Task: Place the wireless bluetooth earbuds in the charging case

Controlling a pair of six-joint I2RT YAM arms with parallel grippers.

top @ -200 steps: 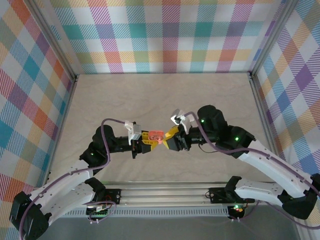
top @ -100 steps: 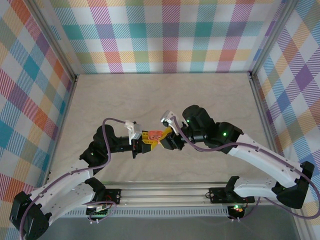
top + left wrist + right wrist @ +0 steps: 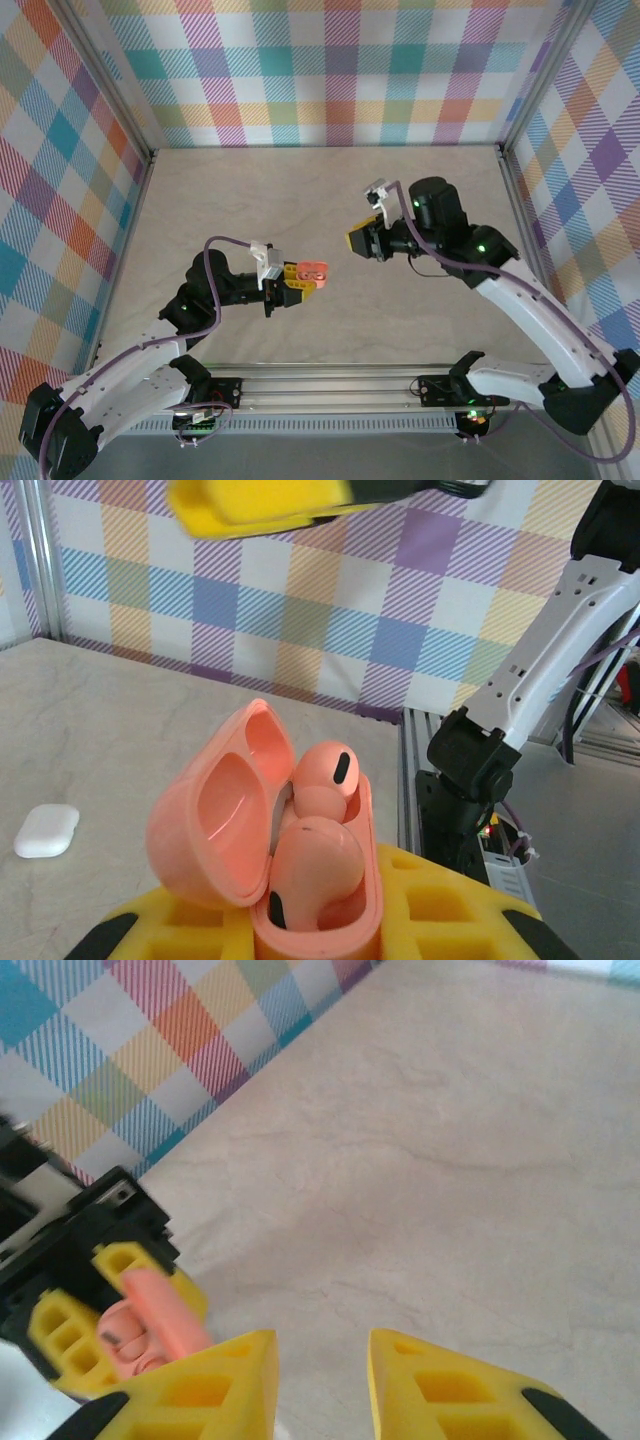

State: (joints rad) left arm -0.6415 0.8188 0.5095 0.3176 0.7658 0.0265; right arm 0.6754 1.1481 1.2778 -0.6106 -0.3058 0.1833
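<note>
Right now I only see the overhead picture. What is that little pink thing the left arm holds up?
Observer: The left wrist view shows a pink charging case with its lid open, clamped in the left gripper.
Operator: Is anything inside it?
Observer: Yes, two pink earbuds sit in it, one behind the other.
Operator: And the other arm's claw, is it carrying something?
Observer: No. The right wrist view shows the right gripper open, with nothing between its yellow fingers.
</note>
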